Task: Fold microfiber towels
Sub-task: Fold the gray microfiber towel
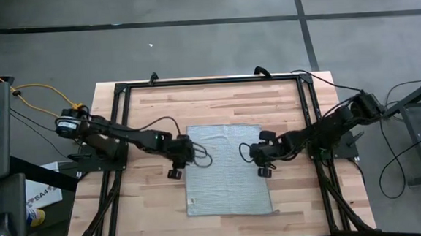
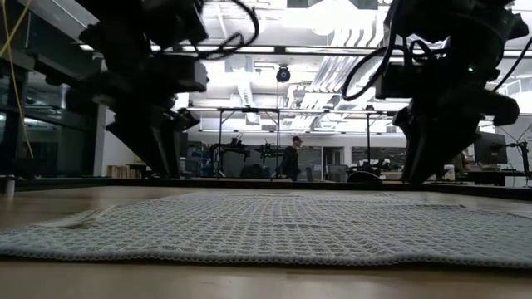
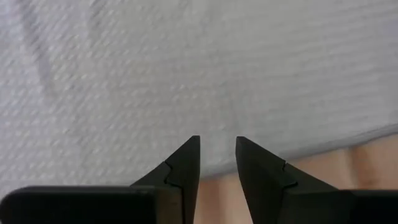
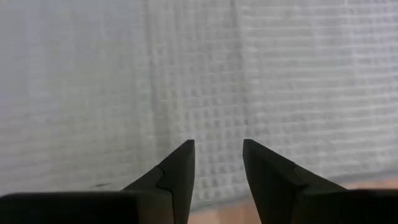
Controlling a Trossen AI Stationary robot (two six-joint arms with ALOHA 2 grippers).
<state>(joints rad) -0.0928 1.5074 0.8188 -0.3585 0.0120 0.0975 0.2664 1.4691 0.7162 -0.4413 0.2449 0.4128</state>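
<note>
Over towel [image 1: 224, 168] edges | my left gripper [image 3: 217, 144], right gripper [image 4: 218, 148] spread, empty | risk: pinching only wood, cloth slips.

The microfiber towel [image 1: 225, 170] is light grey with a fine waffle grid of small squares (the right wrist view shows the weave plainly). The surface [image 1: 217, 103] is pale, light-brown wood in jointed strips, ringed by a black frame [image 1: 208, 81]. Both arms are dark; the left tool [image 3: 217, 152] and the right tool [image 4: 219, 155] have black fingers. A yellow cable [image 1: 40, 90] trails at the left side.
</note>
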